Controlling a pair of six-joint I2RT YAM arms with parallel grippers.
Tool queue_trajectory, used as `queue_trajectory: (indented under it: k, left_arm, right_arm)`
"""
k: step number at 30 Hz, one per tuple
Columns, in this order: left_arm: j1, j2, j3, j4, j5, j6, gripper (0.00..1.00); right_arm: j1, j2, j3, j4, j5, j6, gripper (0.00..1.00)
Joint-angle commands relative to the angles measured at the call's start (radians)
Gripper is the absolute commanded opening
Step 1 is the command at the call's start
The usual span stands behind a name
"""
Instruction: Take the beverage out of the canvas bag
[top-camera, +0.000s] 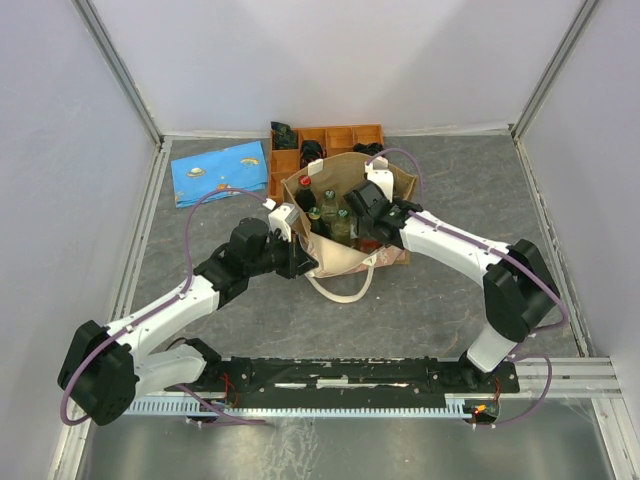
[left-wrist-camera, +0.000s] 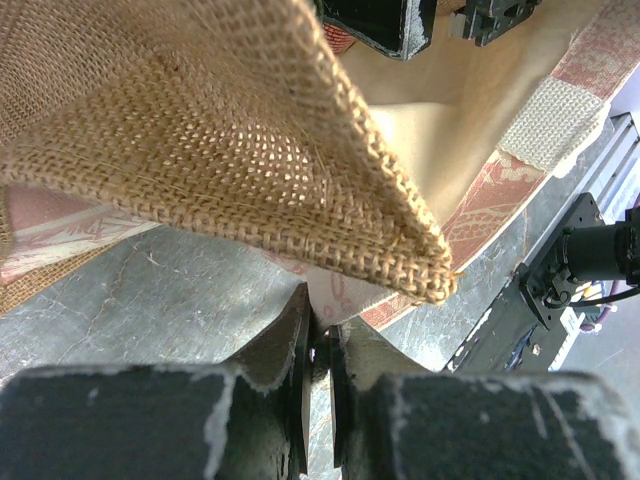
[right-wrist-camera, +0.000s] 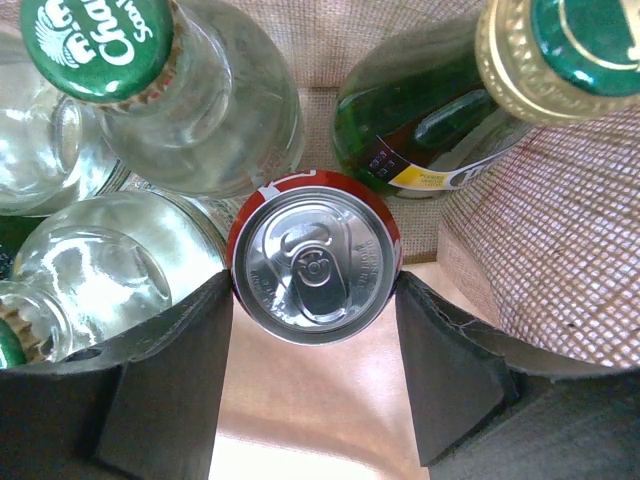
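Grey mottled table (top-camera: 400, 310) inside white walls, with the canvas bag (top-camera: 340, 260) standing toward the far side, just in front of an orange tray (top-camera: 340, 138); a blue cloth (top-camera: 220, 172) lies well off to the left.

The left gripper (left-wrist-camera: 320, 340) is closed at the bag's near-left corner. It appears to pinch a fold of the patterned fabric, though the pinch itself is partly hidden.

The right gripper (right-wrist-camera: 314, 283) reaches down inside the bag. Its jaws stand apart on either side of a red can (right-wrist-camera: 315, 262), with the finger edges at the can's sides. The can sits only at the mouth of the jaws and is gripped between the fingertips.

The can stands upright on the bag floor, its long axis vertical and its silver top and pull tab facing straight up. It is crowded by clear bottles (right-wrist-camera: 190, 110) and a green bottle (right-wrist-camera: 430, 130).

To do the grasp well, loosen the jaws and move the fingers forward so the can sits centred between the pads, below the rim. Squeeze evenly, then lift straight up along the can's axis. That should clear the bottle necks while the left arm steadies the bag.
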Motion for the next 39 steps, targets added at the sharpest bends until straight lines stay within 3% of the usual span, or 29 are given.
queue_trajectory:
  k: [1, 11, 22, 32, 39]
  left_arm:
    - [-0.012, 0.015, 0.004, -0.110, 0.006, 0.044, 0.03]
    - [-0.013, 0.024, 0.008, -0.100, 0.005, 0.045, 0.03]
    - [-0.014, 0.023, 0.009, -0.098, 0.002, 0.044, 0.03]
    - [-0.013, 0.020, 0.002, -0.098, 0.005, 0.041, 0.03]
    - [-0.012, 0.019, 0.002, -0.105, 0.008, 0.046, 0.03]
  right_arm:
    - [-0.023, -0.025, -0.007, -0.004, 0.012, -0.006, 0.00]
    - [-0.015, -0.178, 0.144, -0.015, 0.062, -0.161, 0.00]
    - [-0.010, -0.185, 0.154, -0.083, 0.004, -0.127, 0.02]
    - [-0.009, -0.120, 0.136, -0.211, 0.014, 0.121, 0.56]
    - [-0.009, -0.068, 0.139, -0.215, 0.023, 0.194, 0.76]
